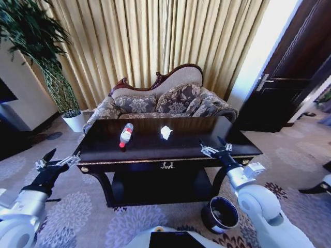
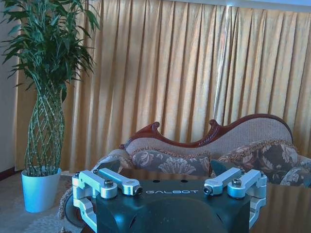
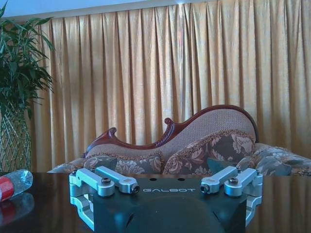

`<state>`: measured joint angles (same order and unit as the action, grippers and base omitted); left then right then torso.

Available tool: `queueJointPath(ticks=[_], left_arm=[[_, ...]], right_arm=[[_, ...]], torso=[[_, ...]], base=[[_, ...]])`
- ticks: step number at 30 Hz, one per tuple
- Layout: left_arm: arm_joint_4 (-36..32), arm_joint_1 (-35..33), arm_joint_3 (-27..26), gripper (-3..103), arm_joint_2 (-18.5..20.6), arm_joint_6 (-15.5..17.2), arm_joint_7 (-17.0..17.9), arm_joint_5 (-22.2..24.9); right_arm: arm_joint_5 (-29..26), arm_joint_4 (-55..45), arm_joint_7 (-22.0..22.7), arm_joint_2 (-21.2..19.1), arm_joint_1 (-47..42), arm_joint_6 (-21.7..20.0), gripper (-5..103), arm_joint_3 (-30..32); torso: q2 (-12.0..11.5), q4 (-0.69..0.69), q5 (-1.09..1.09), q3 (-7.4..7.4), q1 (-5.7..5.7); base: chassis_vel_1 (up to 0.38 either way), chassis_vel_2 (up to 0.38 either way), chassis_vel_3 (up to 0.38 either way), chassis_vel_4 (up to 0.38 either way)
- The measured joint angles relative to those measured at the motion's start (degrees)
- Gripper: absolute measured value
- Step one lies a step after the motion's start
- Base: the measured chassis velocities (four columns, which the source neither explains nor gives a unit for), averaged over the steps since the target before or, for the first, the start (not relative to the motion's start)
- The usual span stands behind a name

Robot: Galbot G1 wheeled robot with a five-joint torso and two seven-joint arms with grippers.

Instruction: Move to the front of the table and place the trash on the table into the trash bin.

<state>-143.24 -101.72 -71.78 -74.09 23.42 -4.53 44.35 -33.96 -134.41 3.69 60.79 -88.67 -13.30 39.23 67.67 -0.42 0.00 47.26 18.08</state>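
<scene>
Glossy dark wood table [image 1: 155,147], gold trim. Clear plastic bottle [image 1: 125,134], red label. Crumpled white paper wad [image 1: 166,132]. Patterned cloth sofa [image 1: 165,101], polished carved wood frame. Matt pleated curtains [image 1: 155,36]. Brushed-metal gripper links, dark plastic housing.

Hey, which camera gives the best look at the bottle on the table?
The head view: the whole bottle lies in sight on the table, red cap toward the robot. The right wrist view catches just part of it at the frame's edge. The left wrist view gives no look at it.
</scene>
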Motion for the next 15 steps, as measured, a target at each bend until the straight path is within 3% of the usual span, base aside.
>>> queueJointPath(ticks=[10,15], left_arm=[[0.0,0.0,0.0,100,-0.1,0.0,0.0,0.0],[0.0,-0.2,-0.3,100,0.1,0.0,0.0,0.0]], right_arm=[[-0.1,-0.7,0.1,-0.4,0.1,-1.0,100,-0.7],[-3.1,0.1,0.3,-2.5,1.7,-1.7,100,-2.3]], torso=[[0.0,-0.01,0.00,0.00,0.00],[0.0,-0.01,0.00,0.00,0.01]], base=[[-0.092,0.088,0.099,-0.086],[-0.020,0.028,0.032,-0.020]])
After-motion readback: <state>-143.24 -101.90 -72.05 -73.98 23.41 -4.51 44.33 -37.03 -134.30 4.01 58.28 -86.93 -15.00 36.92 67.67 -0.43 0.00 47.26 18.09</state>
